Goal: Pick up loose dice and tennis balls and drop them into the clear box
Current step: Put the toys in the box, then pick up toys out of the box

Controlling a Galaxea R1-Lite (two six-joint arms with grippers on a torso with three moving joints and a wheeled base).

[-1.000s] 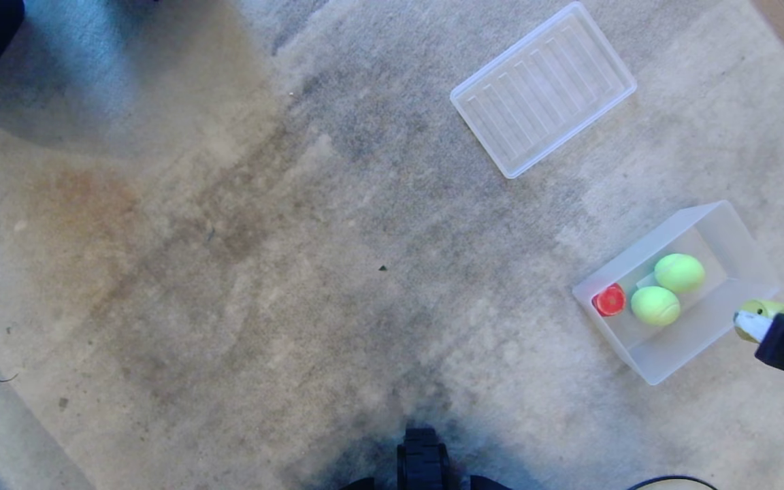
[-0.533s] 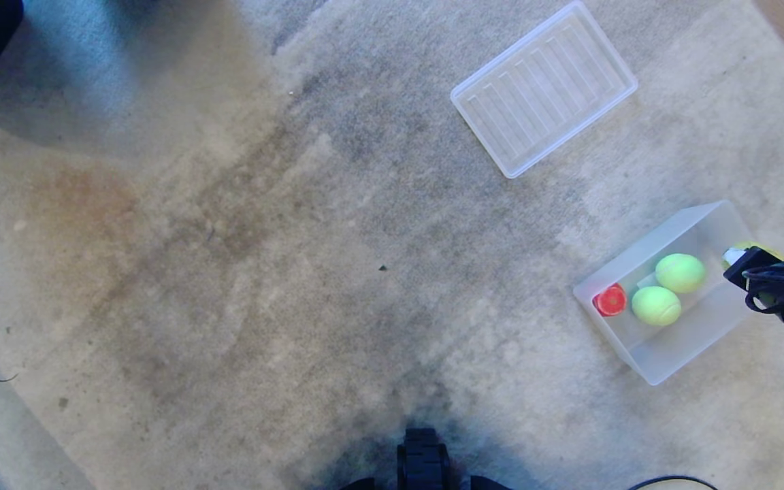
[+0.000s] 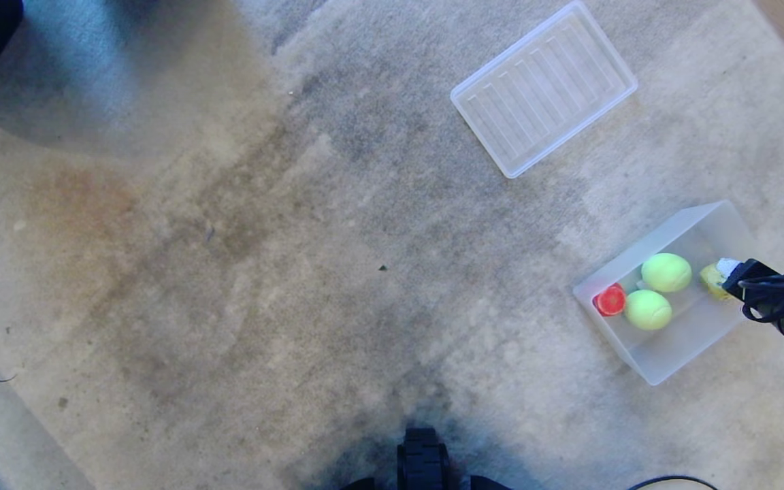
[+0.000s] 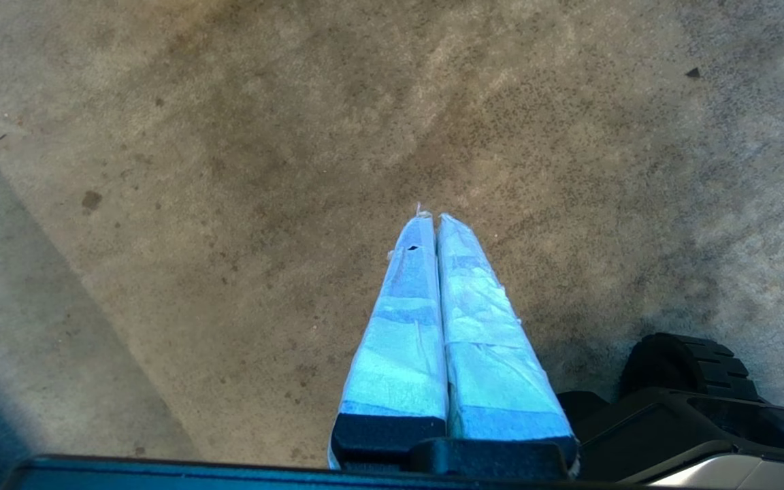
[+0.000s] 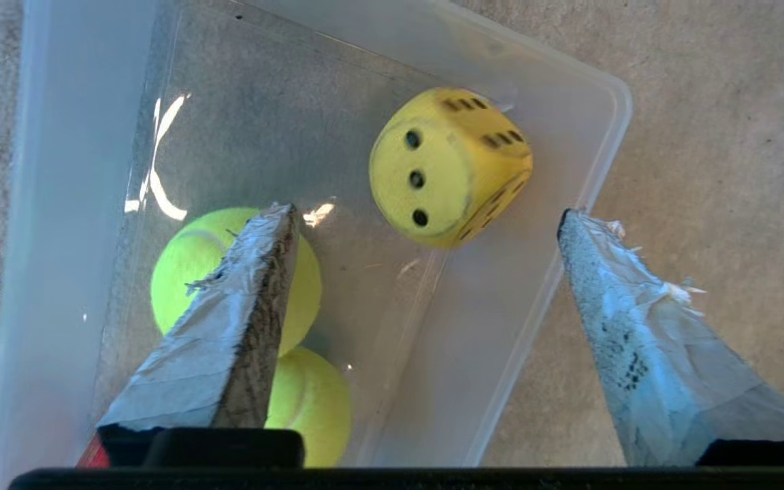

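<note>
The clear box (image 3: 719, 224) sits on the carpet (image 3: 229, 238) at the robot's right. Inside it lie two tennis balls (image 3: 666, 272), touching each other, a red die (image 3: 610, 300) in the corner beside them, and a yellow die (image 5: 450, 167) at the opposite end, apart from the balls. The right tool (image 5: 426, 224) hangs over the box's edge with its jaws spread wide and nothing held between them. Only the right wrist view shows the yellow die's black dots. The left tool (image 4: 431, 218), seen only in its own view, is closed and empty above bare carpet. A ribbed lid (image 3: 543, 88) lies well apart.
</note>
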